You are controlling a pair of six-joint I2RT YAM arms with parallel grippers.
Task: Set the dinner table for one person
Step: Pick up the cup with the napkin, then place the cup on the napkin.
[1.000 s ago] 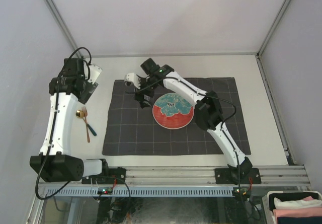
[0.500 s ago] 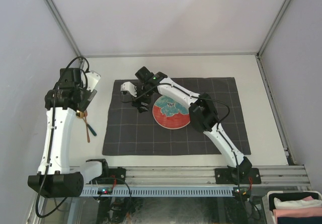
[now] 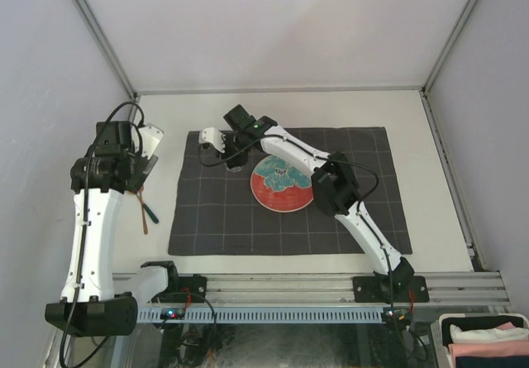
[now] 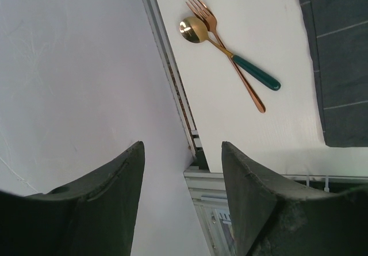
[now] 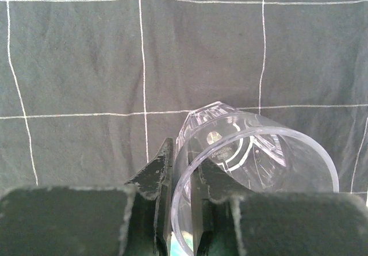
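- From the top view, the clear glass (image 5: 259, 164) cannot be made out; the right gripper (image 5: 181, 164) and its wrist cover it. Only the right wrist view shows it, and there the bottom edge cuts off its near rim.
- Whether the glass rests on the checked cloth (image 5: 80, 54) or hangs just above it cannot be told.
- The left arm hides the heads of the spoon (image 4: 259, 75) and the fork (image 4: 253, 95) in the top view. The left wrist view shows both whole, crossed and touching.
- The right gripper is clamped on the wall of the glass, with one finger inside the rim and the other outside.
- The left gripper (image 4: 183, 149) has its jaws apart with nothing between them.
- The dinner table (image 3: 430, 161) lies under both grippers. Beyond the left gripper's fingertips its bare off-white top carries the spoon and fork, well apart from the fingers.
- Under the right gripper the cloth covers the table, and the red plate (image 3: 283, 188) sits near that gripper, on the side toward its own arm's base.
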